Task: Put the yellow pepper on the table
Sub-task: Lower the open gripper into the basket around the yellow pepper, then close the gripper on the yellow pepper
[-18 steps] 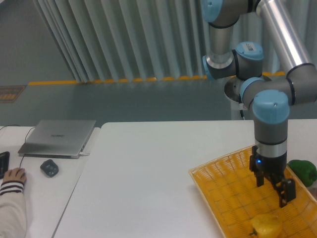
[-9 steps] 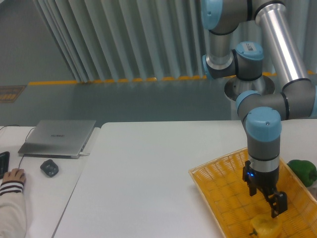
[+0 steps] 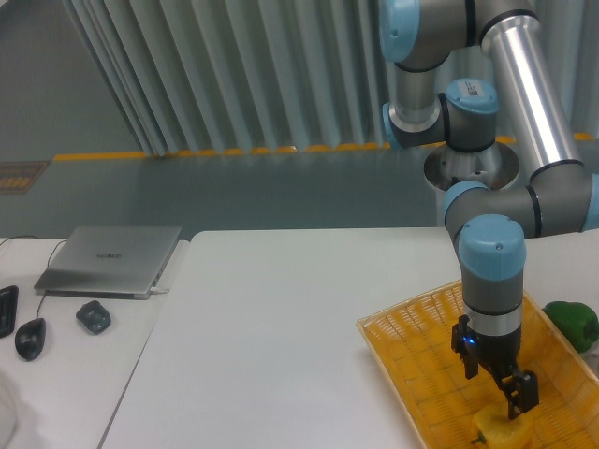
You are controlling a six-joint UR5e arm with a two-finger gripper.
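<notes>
The fixed camera looks over a white table point(image 3: 281, 318). At the near right corner lies an orange-yellow woven basket point(image 3: 421, 374). The yellow pepper point(image 3: 501, 428) sits inside the basket, at its near end, partly cut by the bottom edge of the picture. The arm reaches down over the basket, and the gripper point(image 3: 494, 382) hangs just above the pepper with its two fingers spread apart, grasping nothing. A green pepper point(image 3: 573, 323) lies just beyond the right rim of the basket. On the far left are a closed laptop point(image 3: 110, 259), a small dark object point(image 3: 93, 316) and a computer mouse point(image 3: 30, 337).
</notes>
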